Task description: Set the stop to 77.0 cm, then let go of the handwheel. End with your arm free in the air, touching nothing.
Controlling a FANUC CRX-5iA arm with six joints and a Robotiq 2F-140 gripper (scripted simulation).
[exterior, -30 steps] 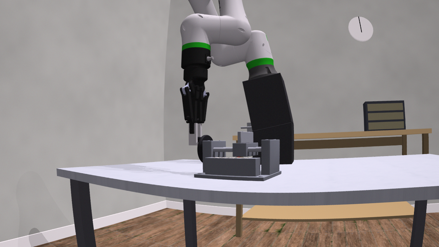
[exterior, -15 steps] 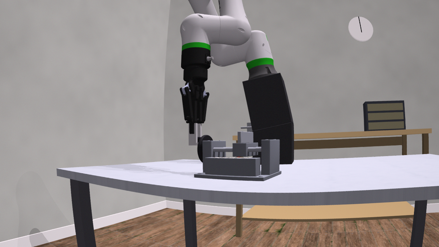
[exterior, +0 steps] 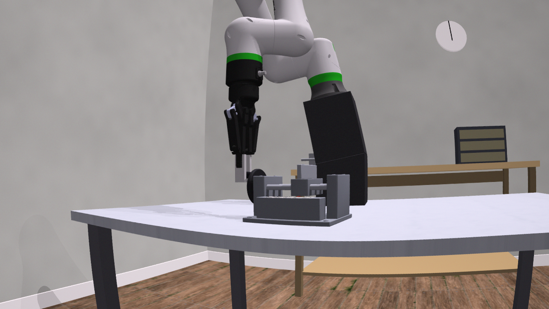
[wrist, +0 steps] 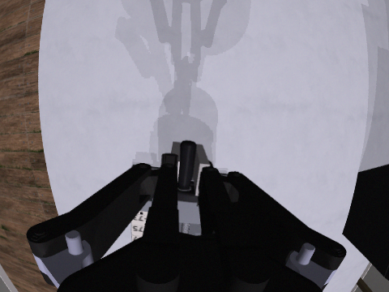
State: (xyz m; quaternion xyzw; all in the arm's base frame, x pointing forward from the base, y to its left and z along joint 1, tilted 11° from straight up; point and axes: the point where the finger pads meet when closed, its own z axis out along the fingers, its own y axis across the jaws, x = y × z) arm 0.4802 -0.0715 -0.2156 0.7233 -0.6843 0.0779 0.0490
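Observation:
A grey stop fixture [exterior: 297, 205] stands on the white table [exterior: 422, 226]. It has two end blocks, a screw rod, a grey stop carriage [exterior: 306, 183] near the middle and a scale strip along its top. A black handwheel [exterior: 252, 183] sits at the fixture's left end. My gripper [exterior: 242, 169] [wrist: 186, 155] comes down from above at that end and is shut on the handwheel's black crank handle [wrist: 187, 164], which stands between the fingers in the wrist view. The scale's numbers are too small to read.
The robot's black base [exterior: 337, 149] stands right behind the fixture. A wooden table [exterior: 453, 169] with a drawer box [exterior: 480, 144] stands at the back right. The table's front edge curves close below the fixture.

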